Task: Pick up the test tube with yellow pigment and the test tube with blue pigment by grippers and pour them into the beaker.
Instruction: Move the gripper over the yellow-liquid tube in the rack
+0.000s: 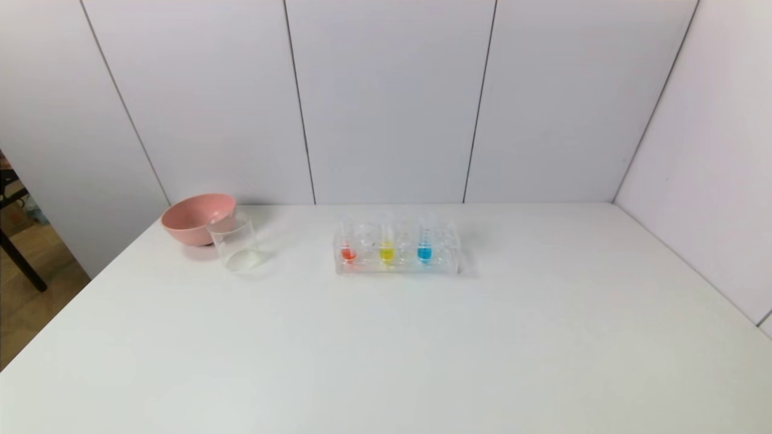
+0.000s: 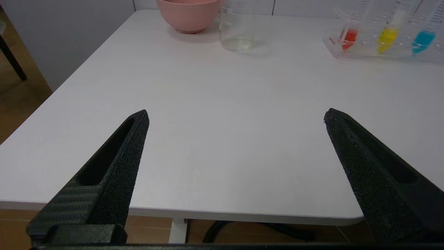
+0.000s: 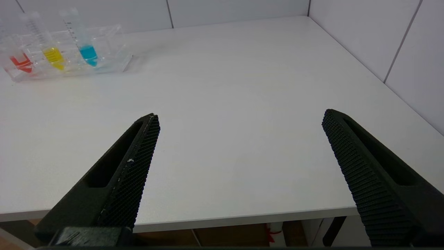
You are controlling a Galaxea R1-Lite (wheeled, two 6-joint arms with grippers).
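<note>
The yellow-pigment test tube (image 1: 386, 250) and the blue-pigment test tube (image 1: 424, 250) stand upright in a clear rack (image 1: 443, 265) at the table's far middle. They also show in the left wrist view, yellow (image 2: 386, 34) and blue (image 2: 422, 36), and in the right wrist view, yellow (image 3: 53, 55) and blue (image 3: 88, 53). The clear beaker (image 1: 235, 244) stands left of the rack, also in the left wrist view (image 2: 236, 31). My left gripper (image 2: 236, 116) and right gripper (image 3: 241, 118) are open and empty near the table's front edge, out of the head view.
A pink bowl (image 1: 196, 217) sits just behind and left of the beaker. A red-orange tube (image 1: 348, 252) stands at the rack's left end. White wall panels close the back and right sides. The table's left edge drops to the floor.
</note>
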